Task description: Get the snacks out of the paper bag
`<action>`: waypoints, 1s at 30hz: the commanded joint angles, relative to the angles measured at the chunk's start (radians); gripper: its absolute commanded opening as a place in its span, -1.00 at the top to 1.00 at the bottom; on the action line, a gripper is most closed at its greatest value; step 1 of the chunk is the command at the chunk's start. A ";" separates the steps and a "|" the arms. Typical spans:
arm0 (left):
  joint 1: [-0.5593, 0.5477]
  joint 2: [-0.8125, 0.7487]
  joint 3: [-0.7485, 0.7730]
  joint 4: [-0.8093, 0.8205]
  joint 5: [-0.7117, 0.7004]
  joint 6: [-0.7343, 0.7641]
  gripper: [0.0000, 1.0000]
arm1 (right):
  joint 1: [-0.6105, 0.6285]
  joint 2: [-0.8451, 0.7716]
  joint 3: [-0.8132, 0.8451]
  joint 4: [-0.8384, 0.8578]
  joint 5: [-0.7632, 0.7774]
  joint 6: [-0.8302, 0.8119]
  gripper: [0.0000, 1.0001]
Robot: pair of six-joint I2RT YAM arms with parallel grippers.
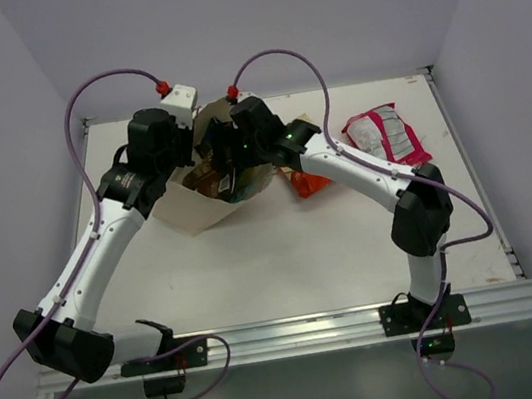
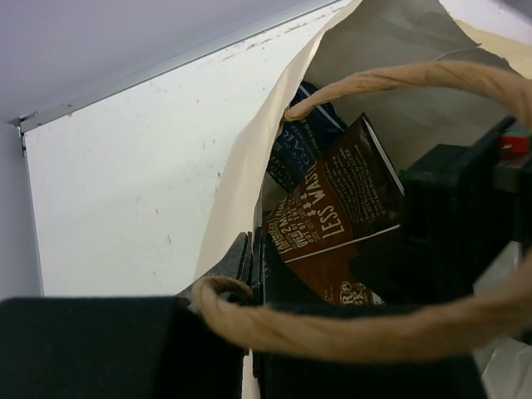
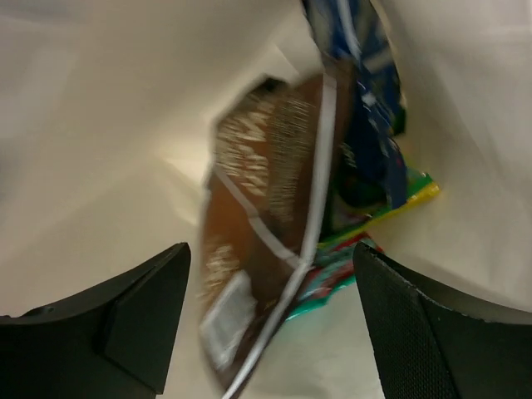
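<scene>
Left gripper [image 2: 248, 259], lower centre of its view: jaws pinched on rim of tan kraft paper bag [image 2: 237, 174], so the mouth gapes. Right gripper [image 3: 270, 266] inside the bag, jaws apart astride long dark brown packet [image 3: 266, 208], probably the next one out. Pink-and-white packet [image 1: 385, 135] lies outside, right of top view.

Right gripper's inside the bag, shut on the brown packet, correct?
No: the right gripper is inside the bag, but open, its fingers either side of the brown packet, not shut on it. The right wrist view shows this.
</scene>
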 commanded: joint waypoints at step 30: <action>0.035 0.037 -0.021 0.030 -0.201 -0.023 1.00 | -0.156 -0.621 -0.014 0.011 0.224 -0.272 1.00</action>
